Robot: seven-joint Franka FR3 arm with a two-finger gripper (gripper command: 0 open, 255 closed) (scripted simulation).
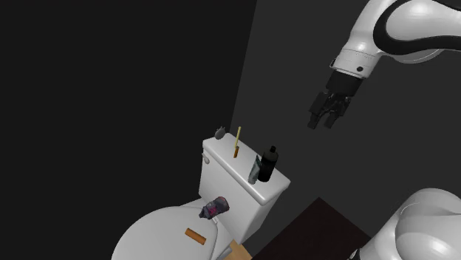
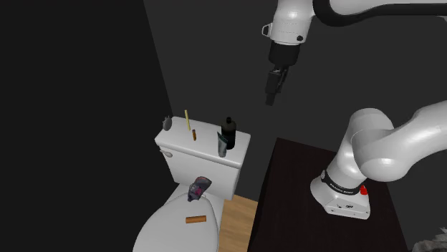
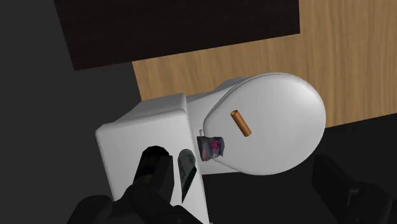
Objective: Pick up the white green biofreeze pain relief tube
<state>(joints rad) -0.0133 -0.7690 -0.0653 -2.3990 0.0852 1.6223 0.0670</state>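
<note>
The biofreeze tube (image 1: 254,170) (image 2: 223,145) is whitish with a green-grey tint. It stands on the toilet tank lid (image 1: 235,168), leaning against a black bottle (image 1: 270,164) (image 2: 228,132). In the wrist view the tube (image 3: 186,170) sits just beside the black bottle (image 3: 154,167), below the hand. My gripper (image 1: 323,120) (image 2: 272,91) (image 3: 235,205) hangs open in the air, well above the tank and off toward the shoulder view's right. Nothing is between its fingers.
A thin yellow stick (image 1: 237,142) and a small grey thing (image 1: 219,133) stand on the tank's far end. A small dark-and-pink shoe (image 1: 213,209) and a brown cylinder (image 1: 195,236) lie on the toilet lid (image 3: 280,121). My dark stand (image 2: 315,186) borders the toilet, with wood floor (image 3: 343,57) between.
</note>
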